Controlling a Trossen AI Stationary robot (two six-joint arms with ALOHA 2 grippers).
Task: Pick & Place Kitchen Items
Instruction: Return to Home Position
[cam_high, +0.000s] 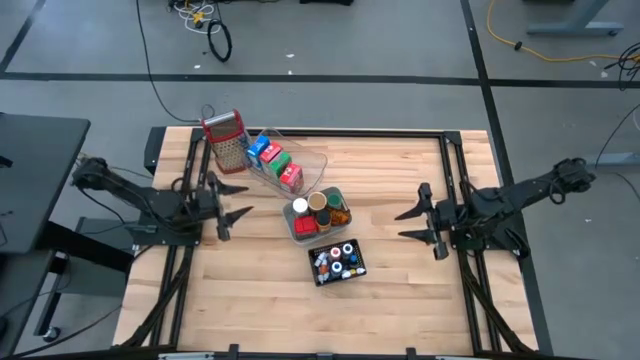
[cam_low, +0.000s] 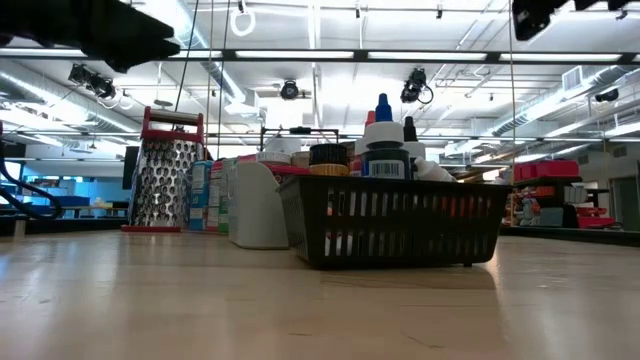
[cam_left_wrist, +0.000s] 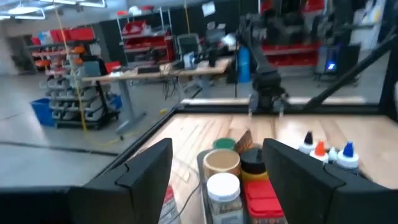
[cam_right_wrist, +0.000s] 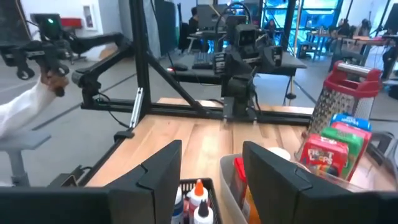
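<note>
**At the Table's Two Sides: Arms Parked, Goods Sorted**

Between the two arms, at the middle of the table (cam_high: 400, 300), every kitchen item in view but the grater sits inside a container. The red, blue and green cartons (cam_high: 278, 162) stand in the clear bin (cam_high: 320, 162), just beside the grater (cam_high: 225, 138). The jars and cans (cam_high: 318, 205) fill the grey tray (cam_high: 292, 228). The food colouring bottles (cam_high: 338, 260) stand upright in the black basket (cam_high: 316, 272). No loose goods but the grater show on the bare wood.

The left gripper (cam_high: 240, 200) sits at the table's left side with its fingers spread and nothing between them. It points toward the trays and is near the clear bin, though not touching it. The right gripper (cam_high: 403, 225) sits at the right side, likewise spread and empty, well apart from the black basket.

The sorting looks finished, so the step in hand is only the retreat to rest. To do it well, each arm should travel up and outward, away from the containers, rather than sweep across them. The left arm needs the most care: the grater and the clear bin's rim stand close to its fingers, and a sideways swing could clip either one. Fingers left apart carry no risk here, since neither grips anything. A slow, level finish would keep the tall bottles and stacked jars from being jarred over.
</note>
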